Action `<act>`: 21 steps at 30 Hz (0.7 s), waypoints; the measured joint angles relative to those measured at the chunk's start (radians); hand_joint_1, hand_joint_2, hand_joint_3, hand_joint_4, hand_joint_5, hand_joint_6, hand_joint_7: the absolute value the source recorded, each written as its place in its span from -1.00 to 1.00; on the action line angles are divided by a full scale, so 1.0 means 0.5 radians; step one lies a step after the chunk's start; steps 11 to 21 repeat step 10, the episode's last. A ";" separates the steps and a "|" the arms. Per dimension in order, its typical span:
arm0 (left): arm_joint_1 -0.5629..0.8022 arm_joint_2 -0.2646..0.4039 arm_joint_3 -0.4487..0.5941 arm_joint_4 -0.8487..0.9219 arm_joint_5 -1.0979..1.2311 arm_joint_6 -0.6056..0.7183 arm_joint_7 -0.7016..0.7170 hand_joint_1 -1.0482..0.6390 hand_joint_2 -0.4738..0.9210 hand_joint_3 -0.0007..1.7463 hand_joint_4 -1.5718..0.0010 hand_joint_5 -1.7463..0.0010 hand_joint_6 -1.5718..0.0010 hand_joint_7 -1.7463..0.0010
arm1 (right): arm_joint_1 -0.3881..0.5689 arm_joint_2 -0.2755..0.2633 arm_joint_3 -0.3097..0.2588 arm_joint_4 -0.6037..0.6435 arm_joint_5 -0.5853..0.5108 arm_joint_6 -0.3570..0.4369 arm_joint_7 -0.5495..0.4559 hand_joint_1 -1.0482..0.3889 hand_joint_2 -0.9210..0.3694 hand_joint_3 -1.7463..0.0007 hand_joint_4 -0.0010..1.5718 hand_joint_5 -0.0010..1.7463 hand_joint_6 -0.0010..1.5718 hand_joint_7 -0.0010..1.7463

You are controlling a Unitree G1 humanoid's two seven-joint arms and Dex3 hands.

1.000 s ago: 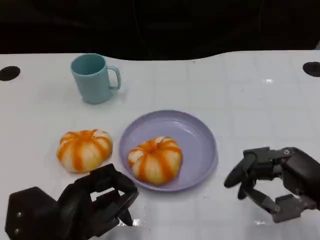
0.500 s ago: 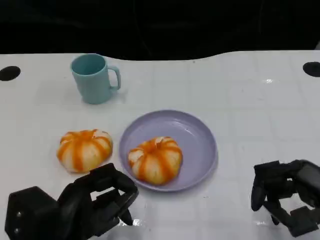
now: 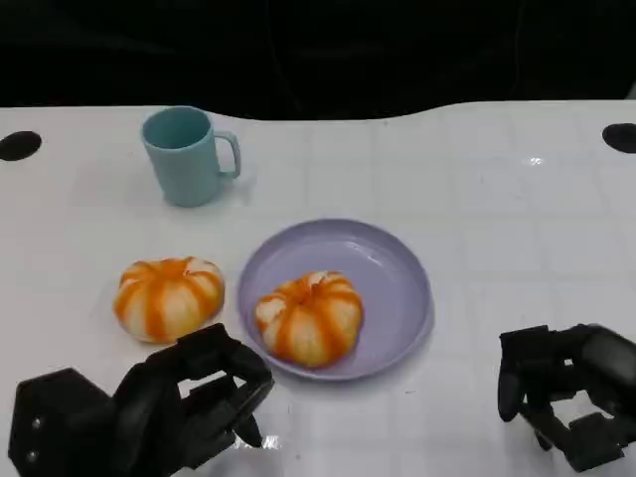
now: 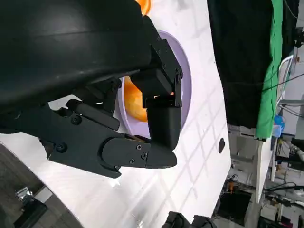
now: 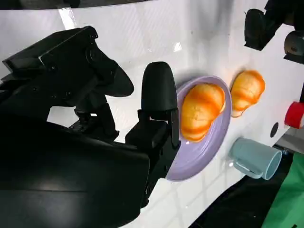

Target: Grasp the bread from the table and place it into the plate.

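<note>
Bread (image 3: 309, 318), a round, ridged bun glazed with orange stripes, is sitting inside the smooth lilac plate (image 3: 397, 288), toward its 7 o'clock edge. Its twin, the second bun (image 3: 168, 297), is resting on the glossy white table (image 3: 517, 199) at the plate's 9 o'clock, just beside the rim. A matte teal mug (image 3: 186, 155) is standing upright at 11 o'clock, handle facing right. Hard black left hand (image 3: 189, 397) is hovering at 7 o'clock, fingers curled and grasping nothing. Right hand (image 3: 561, 393) is hanging at 4 o'clock, fingers likewise curled around nothing.
</note>
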 measured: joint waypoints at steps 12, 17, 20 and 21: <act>-0.003 0.004 0.005 0.026 -0.008 -0.005 -0.001 -0.37 1.00 -0.65 0.08 -1.00 0.05 -0.56 | -0.035 0.027 0.006 0.064 -0.004 -0.078 -0.010 0.40 -0.42 -0.35 -0.06 1.00 -0.16 0.74; -0.003 0.004 0.005 0.026 -0.008 -0.005 -0.001 -0.37 1.00 -0.65 0.08 -1.00 0.05 -0.56 | -0.035 0.027 0.006 0.064 -0.004 -0.078 -0.010 0.40 -0.42 -0.35 -0.06 1.00 -0.16 0.74; -0.003 0.004 0.005 0.026 -0.008 -0.005 -0.001 -0.37 1.00 -0.65 0.08 -1.00 0.05 -0.56 | -0.035 0.027 0.006 0.064 -0.004 -0.078 -0.010 0.40 -0.42 -0.35 -0.06 1.00 -0.16 0.74; -0.003 0.004 0.005 0.026 -0.008 -0.005 -0.001 -0.37 1.00 -0.65 0.08 -1.00 0.05 -0.56 | -0.035 0.027 0.006 0.064 -0.004 -0.078 -0.010 0.40 -0.42 -0.35 -0.06 1.00 -0.16 0.74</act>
